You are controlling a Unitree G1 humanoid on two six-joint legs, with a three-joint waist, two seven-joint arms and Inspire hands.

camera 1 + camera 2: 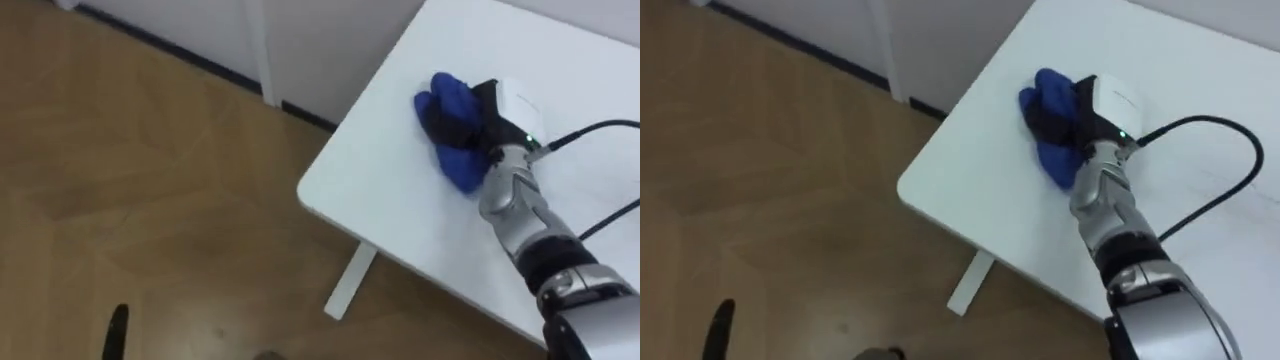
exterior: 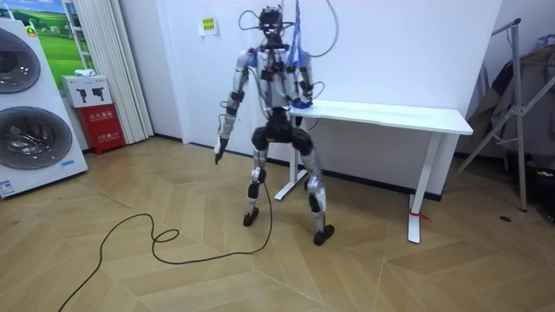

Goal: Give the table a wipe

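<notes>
The right robot hand [image 1: 485, 120] rests on the counter [image 1: 380, 190] near its corner. Its fingers are curled over a bunched blue cloth [image 1: 440, 97], which bulges out ahead of the fingertips and under the palm. The cloth looks soft, light and limp and would likely slide easily on the smooth top, so it is best held by its bunched middle, pressed down beneath the palm. The left robot hand [image 2: 218, 154] hangs at the robot's side.
</notes>
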